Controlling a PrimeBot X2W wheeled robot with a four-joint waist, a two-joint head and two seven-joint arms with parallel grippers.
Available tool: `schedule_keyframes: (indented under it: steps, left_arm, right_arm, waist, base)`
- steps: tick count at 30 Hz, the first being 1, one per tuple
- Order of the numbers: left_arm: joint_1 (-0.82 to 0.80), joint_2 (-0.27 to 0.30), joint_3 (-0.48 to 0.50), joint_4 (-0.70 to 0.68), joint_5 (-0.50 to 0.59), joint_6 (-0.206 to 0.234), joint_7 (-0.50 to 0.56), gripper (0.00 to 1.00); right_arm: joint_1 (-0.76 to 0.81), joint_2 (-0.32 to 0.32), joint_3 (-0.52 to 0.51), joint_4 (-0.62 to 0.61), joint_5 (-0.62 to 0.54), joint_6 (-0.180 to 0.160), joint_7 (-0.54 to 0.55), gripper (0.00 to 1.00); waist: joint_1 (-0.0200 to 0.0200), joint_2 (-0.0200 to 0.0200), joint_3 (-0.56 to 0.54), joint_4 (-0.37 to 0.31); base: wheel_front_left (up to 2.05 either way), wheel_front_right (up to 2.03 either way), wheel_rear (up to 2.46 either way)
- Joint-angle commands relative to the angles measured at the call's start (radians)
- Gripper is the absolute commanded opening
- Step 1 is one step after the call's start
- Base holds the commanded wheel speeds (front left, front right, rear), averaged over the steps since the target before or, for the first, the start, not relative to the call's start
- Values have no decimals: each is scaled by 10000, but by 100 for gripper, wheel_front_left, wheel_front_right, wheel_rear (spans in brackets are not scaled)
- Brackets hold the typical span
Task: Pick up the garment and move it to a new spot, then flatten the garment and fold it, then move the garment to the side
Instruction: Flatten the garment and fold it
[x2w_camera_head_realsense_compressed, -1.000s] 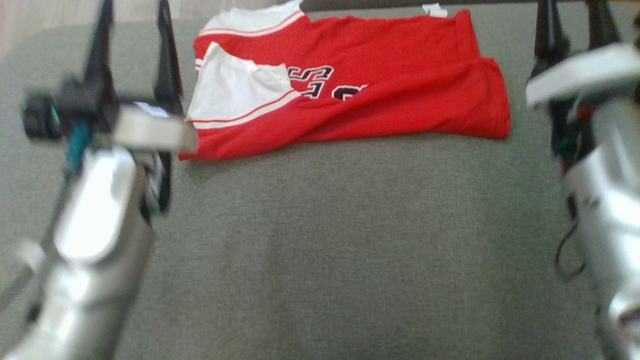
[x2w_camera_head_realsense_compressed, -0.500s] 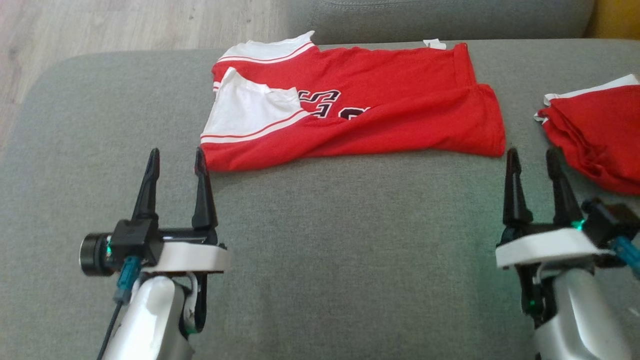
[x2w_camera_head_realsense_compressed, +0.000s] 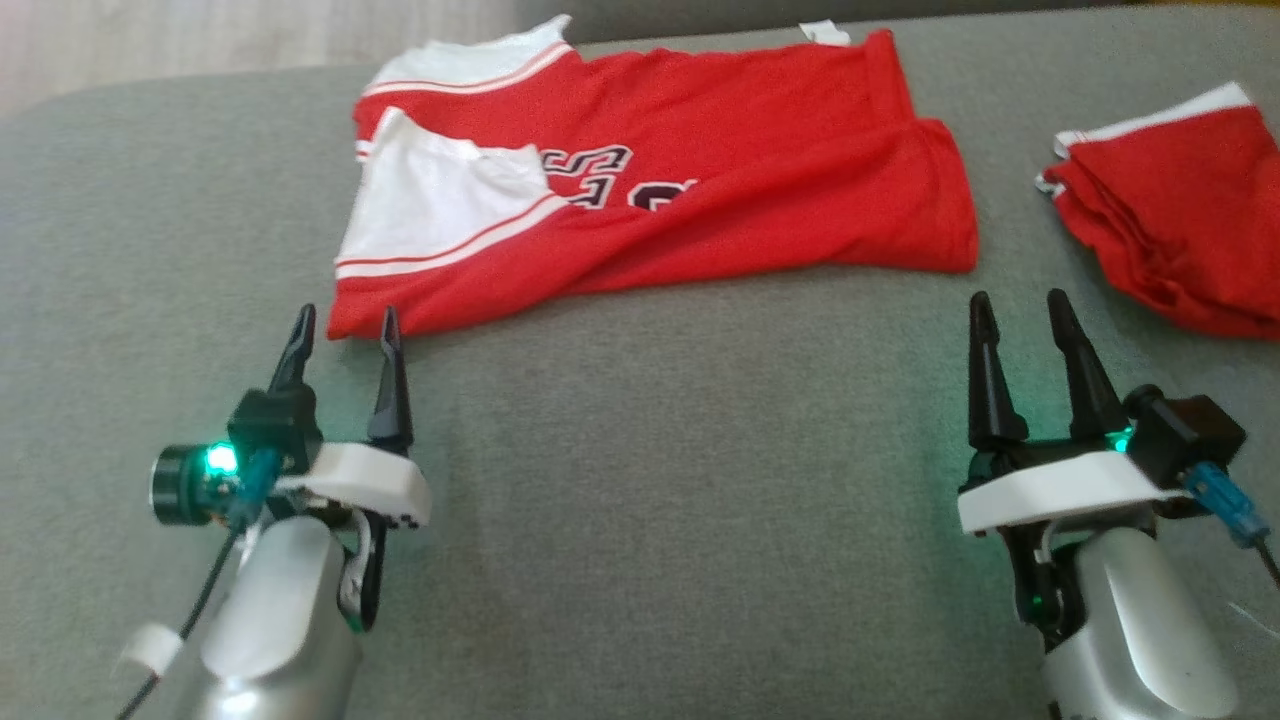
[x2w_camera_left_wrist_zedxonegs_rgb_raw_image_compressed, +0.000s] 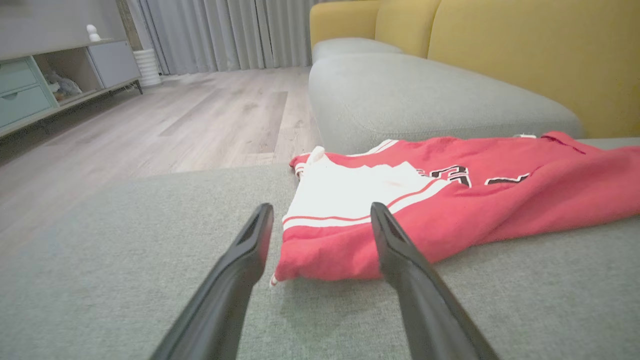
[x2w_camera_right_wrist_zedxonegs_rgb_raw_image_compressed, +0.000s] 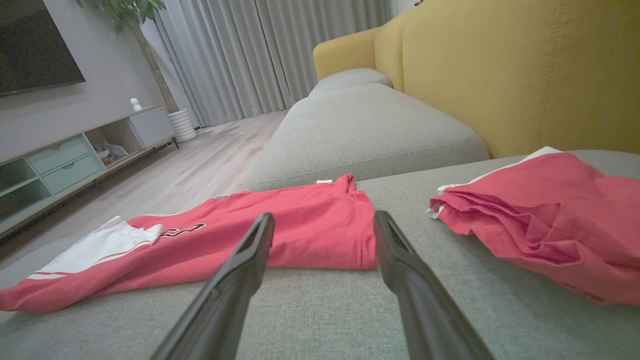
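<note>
A red garment (x2w_camera_head_realsense_compressed: 700, 190) with white sleeves and dark lettering lies folded lengthwise across the far part of the grey sofa seat (x2w_camera_head_realsense_compressed: 650, 500); it also shows as the garment (x2w_camera_left_wrist_zedxonegs_rgb_raw_image_compressed: 450, 210) and the garment (x2w_camera_right_wrist_zedxonegs_rgb_raw_image_compressed: 250, 240) in the wrist views. My left gripper (x2w_camera_head_realsense_compressed: 345, 325) is open, its tips just short of the garment's near left corner. My right gripper (x2w_camera_head_realsense_compressed: 1015, 305) is open too, a little in front of and to the right of the garment's near right corner. Both grippers, the left (x2w_camera_left_wrist_zedxonegs_rgb_raw_image_compressed: 320, 212) and the right (x2w_camera_right_wrist_zedxonegs_rgb_raw_image_compressed: 322, 220), hold nothing.
A second red piece of clothing (x2w_camera_head_realsense_compressed: 1170, 230) lies crumpled at the right of the seat, beyond my right gripper. A yellow sofa back (x2w_camera_right_wrist_zedxonegs_rgb_raw_image_compressed: 525, 70) rises at the far right. Wooden floor (x2w_camera_left_wrist_zedxonegs_rgb_raw_image_compressed: 150, 130) and a low cabinet (x2w_camera_left_wrist_zedxonegs_rgb_raw_image_compressed: 45, 85) lie past the seat's left edge.
Both arms have come back from beside the garment toward the near part of the seat. The head camera has shifted, so the whole picture moved; the garment itself lies as before.
</note>
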Motion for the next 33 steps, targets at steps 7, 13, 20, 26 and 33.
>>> schedule_keyframes:
  steps: [7, 13, 20, 26, 33]
  left_arm:
    - [-1363, 520, 558, 1708, -97, 126, 115, 100]
    - [-1966, 642, 841, 2867, -347, 313, 86, 100]
    - [-2637, 718, 885, 4032, -568, 78, 161, 100]
    - [-3035, 606, 752, 5040, -729, -275, 932, 10]
    - [-3272, 413, 921, 4846, -984, -394, 96, 0]
  right_arm:
    - [-495, -7, 534, -209, 183, -7, -62, 100]
    - [-527, -7, 709, -220, 220, -7, -62, 100]
    - [-647, -7, 835, -218, 195, -7, -62, 100]
    - [-761, -7, 762, -199, 131, -7, -62, 100]
    - [-969, -7, 520, 69, -210, -7, -62, 100]
  waist:
    - [-1, 0, 419, -505]
    - [-1, 0, 610, -648]
    - [-1, 0, 890, -774]
    - [-1, 0, 997, -790]
    - [-1, 0, 761, -511]
  base:
    - [0, 0, 0]
    - [0, 0, 0]
    - [0, 0, 0]
    - [0, 0, 0]
    - [0, 0, 0]
